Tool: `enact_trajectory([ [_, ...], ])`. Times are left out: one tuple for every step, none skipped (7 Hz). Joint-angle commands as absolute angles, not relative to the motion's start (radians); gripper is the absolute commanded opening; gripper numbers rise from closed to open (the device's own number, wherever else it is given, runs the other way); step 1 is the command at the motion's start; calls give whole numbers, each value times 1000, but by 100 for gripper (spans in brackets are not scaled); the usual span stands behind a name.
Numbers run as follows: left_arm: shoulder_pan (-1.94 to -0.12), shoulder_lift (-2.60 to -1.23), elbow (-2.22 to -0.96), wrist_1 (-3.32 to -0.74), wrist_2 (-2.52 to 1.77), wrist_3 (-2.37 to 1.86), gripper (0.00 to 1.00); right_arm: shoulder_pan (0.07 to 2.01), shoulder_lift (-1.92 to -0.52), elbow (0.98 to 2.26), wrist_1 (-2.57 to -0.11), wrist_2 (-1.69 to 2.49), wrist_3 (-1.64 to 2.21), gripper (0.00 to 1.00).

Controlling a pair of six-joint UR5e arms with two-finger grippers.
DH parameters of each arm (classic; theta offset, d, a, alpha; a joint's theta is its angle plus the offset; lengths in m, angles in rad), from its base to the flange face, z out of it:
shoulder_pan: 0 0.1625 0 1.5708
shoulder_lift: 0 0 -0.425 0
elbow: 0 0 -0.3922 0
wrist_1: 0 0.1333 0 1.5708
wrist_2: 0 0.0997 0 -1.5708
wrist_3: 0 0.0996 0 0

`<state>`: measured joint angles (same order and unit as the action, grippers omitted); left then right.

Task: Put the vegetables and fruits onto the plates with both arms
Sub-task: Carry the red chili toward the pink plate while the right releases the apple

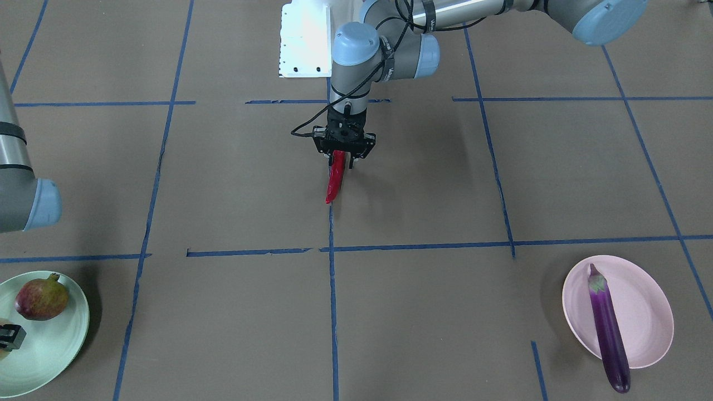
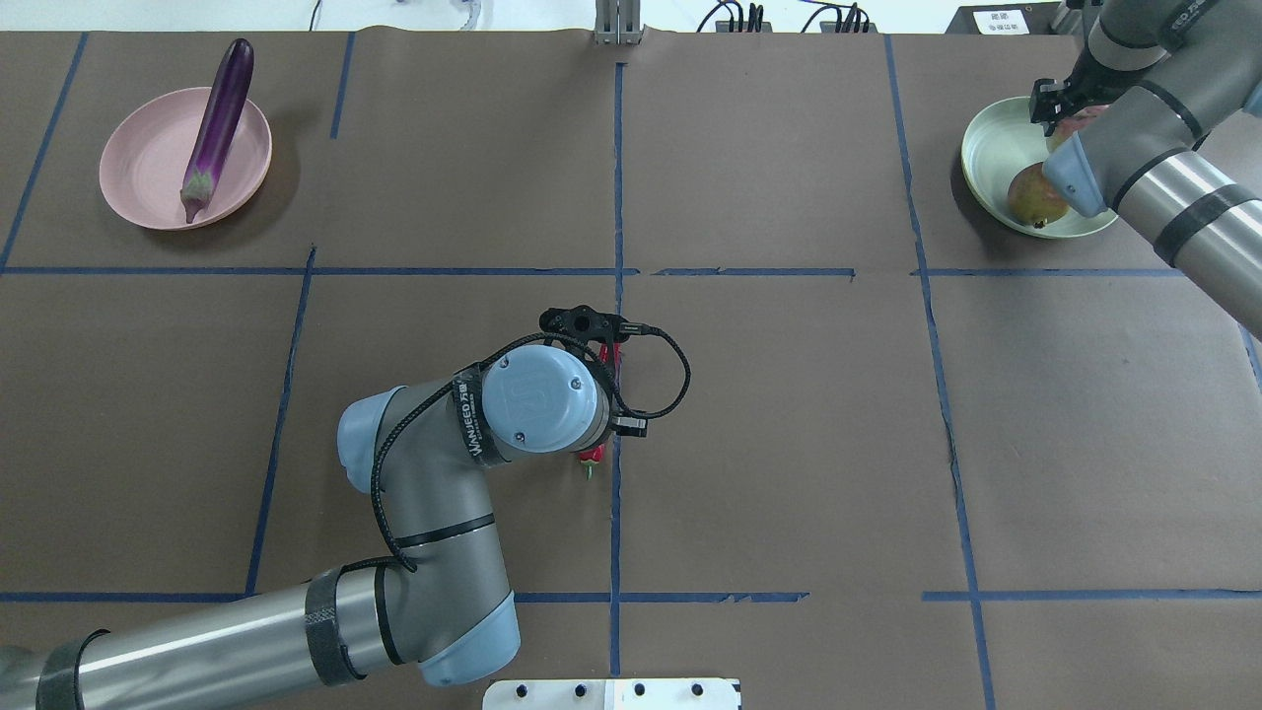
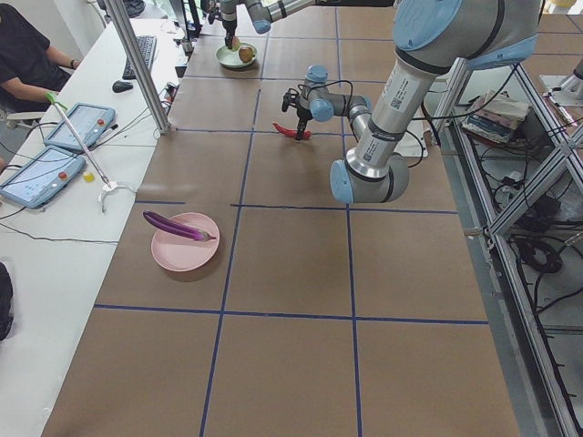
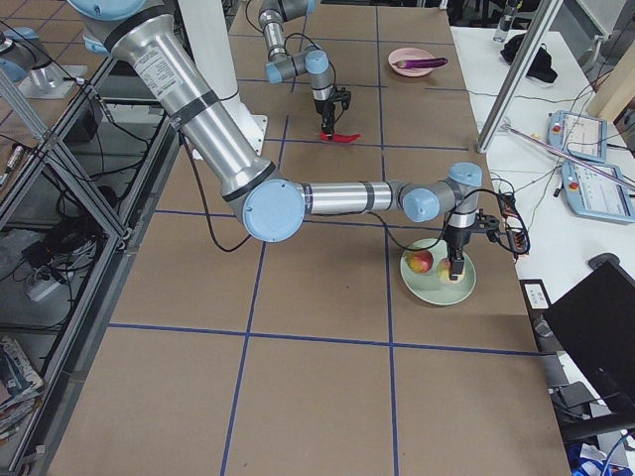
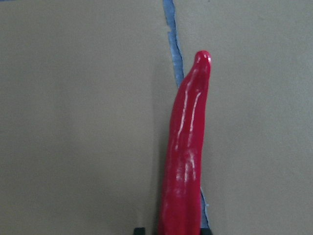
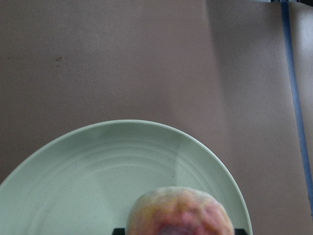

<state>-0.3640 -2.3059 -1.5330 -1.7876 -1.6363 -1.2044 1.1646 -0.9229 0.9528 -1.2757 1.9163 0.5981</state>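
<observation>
Watching the feeds, I have the left gripper (image 1: 342,159) near the middle of the brown paper-covered table (image 1: 423,312), its jaws closing around the thick stem end of the thin glossy red chili pepper (image 1: 335,178). The tapered tip points away from the robot along a blue tape line. I cannot tell whether the tip rests on the table or hangs just clear of it.

I judge the chili light and fairly stiff, but its skin is shiny and likely slippery. Gripped at one end, it could pivot or slide between the pads. The thick part by the stem looks like the best hold, since the tip narrows too much for the pads.

The right gripper (image 1: 10,337) is over the round pale mint green plate (image 1: 55,345), jaws opening around the pinkish-cream peach-like fruit. That fruit looks rounded and firm, so I would hold it across its widest part.

My count:
- **Plates:** two. The other is a round pale pink plate (image 1: 646,312).
- **Vegetables:** two, the chili and a long slender glossy purple eggplant (image 1: 607,328). The eggplant lies across the pink plate with its rounded end overhanging the rim.
- **Fruits:** two, the whole peach-like fruit and a round reddish-and-green pomegranate (image 1: 42,299) sitting on the green plate.
</observation>
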Motion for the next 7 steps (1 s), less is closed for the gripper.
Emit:
enact_trajectory([
  [-399,-2306,-1545,-1786,-1637,-1204,0,1224,-920,992,-1273,1972,543,100],
  [-457,-2304,-1546,-1786,-1643,-1183,0,1291,-922,1026,-1279,2112,540,100],
  [-527,-2296,-1548,-1792,-1649,-1146,0,1351,-940,1072,-1282,2220,538,100],
  [-637,-2268,-1545,-1798,-1710,-1146,0,1388,-1039,1194,-1282,2302,538,100],
  [-766,-2210,-1545,-1801,-1846,-1140,0,1417,-1110,1282,-1287,2366,538,100],
  [-881,-2179,-1525,-1787,-1906,-1036,0,1428,-1158,1331,-1285,2411,538,100],
  [-996,-2134,-1446,-1792,-1939,-908,1,1430,-1196,1383,-1285,2413,540,100],
])
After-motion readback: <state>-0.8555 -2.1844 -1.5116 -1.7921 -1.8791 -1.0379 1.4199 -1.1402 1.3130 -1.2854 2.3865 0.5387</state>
